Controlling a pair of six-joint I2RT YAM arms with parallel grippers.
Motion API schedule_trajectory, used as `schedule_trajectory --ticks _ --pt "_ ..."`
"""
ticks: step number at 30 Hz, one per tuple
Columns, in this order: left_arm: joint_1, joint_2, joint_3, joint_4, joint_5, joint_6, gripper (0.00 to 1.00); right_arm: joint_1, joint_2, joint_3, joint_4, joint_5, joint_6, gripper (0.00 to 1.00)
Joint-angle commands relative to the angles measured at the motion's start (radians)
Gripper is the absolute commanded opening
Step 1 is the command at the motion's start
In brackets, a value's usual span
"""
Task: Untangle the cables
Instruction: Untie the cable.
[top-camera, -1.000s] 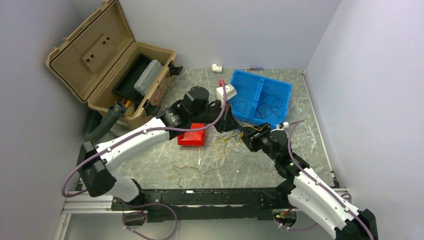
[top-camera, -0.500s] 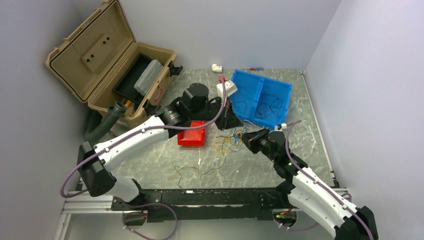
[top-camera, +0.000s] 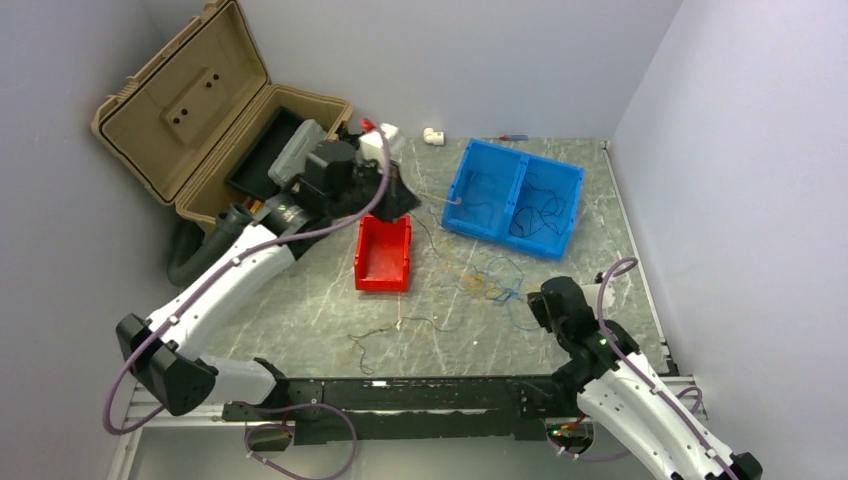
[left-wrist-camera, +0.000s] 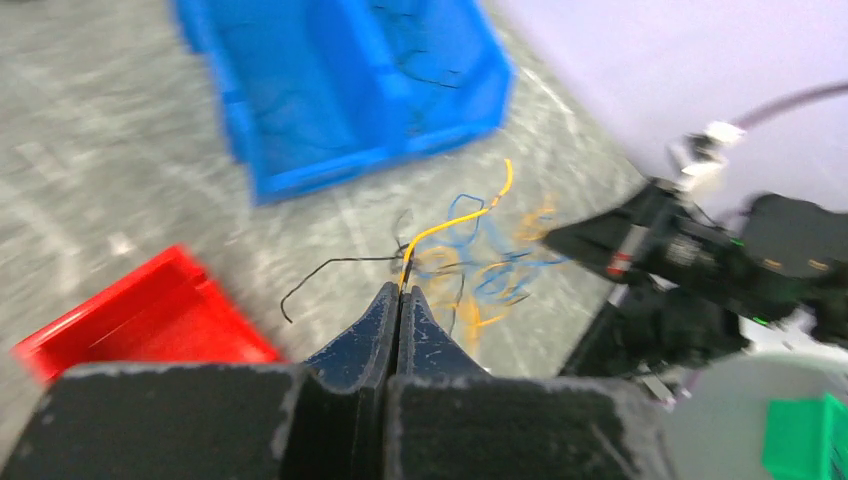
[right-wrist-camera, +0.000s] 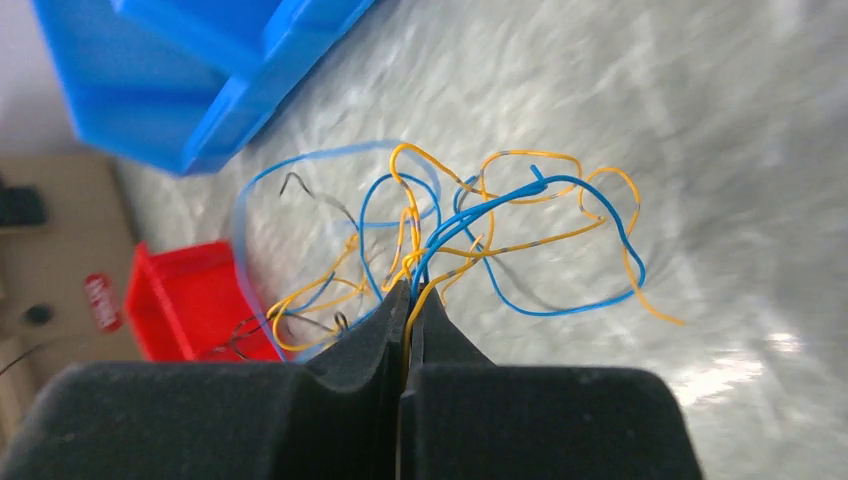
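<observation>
- Table (top-camera: 300, 300): grey marbled top and work area for both arms; the rest lies on it or hangs over it
- Toolbox (top-camera: 190, 120): tan, lid open, at 10 o'clock of the table, off to the side of the work
- Blue bin (top-camera: 515, 195): two compartments, at 1 o'clock; thin dark wires lie in both halves, so prob. the drop-off for freed strands
- Red bin (top-camera: 383, 255): at 9 o'clock of the tangle, just below the left wrist
- Left gripper (left-wrist-camera: 400, 298): raised near the toolbox corner, approx. 10 o'clock of the tangle; jaws pressed together on the tip of one yellow strand (left-wrist-camera: 455, 220); a dark wire ends beside it, and it cannot be told whether that one is pinched too
- Right gripper (right-wrist-camera: 405, 295): low over the table at 4 o'clock of the tangle; jaws closed on a bunch of yellow + blue strands at the knot's near edge; likely an anchor, so a pull from the opp. side draws one strand out instead of dragging the whole knot
- Cables (top-camera: 490, 285): loose knot of yellow-orange, blue + dark wires on the table between the two grippers, at 4 o'clock of table centre; loops look open, not cinched
- Yellow strand: sticks out of the left jaws toward the blue bin, its end loose in the air, i.e. free of the knot
- Lone dark wire (top-camera: 385, 335): at 7 o'clock of the tangle, apart from it, lying flat on the table
</observation>
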Motion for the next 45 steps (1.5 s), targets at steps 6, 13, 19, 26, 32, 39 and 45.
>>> schedule_trajectory --ticks 6,13,19,26,32,39,45 --pt "0.224 -0.180 -0.088 -0.144 -0.150 0.060 0.00 -0.001 0.045 0.226 -0.447 0.448 -0.035 0.00" --pt "0.274 -0.235 -0.128 -0.185 -0.188 0.054 0.00 -0.001 0.048 0.266 -0.406 0.507 -0.149 0.00" --pt "0.304 -0.251 -0.059 -0.312 -0.402 0.089 0.00 -0.002 0.077 0.294 -0.478 0.562 -0.116 0.00" --pt "0.367 -0.355 -0.050 -0.340 -0.570 0.096 0.00 -0.002 0.154 0.334 -0.659 0.598 0.126 0.00" --pt "0.368 -0.415 -0.081 -0.298 -0.536 0.098 0.00 -0.002 0.096 0.332 -0.534 0.583 -0.041 0.00" --pt "0.368 -0.470 -0.097 -0.163 -0.192 0.121 0.00 -0.002 -0.053 0.296 -0.227 0.407 -0.472 0.14" --pt "0.361 -0.438 -0.058 -0.090 0.174 0.078 0.00 -0.002 -0.125 0.264 -0.016 0.183 -0.732 0.61"
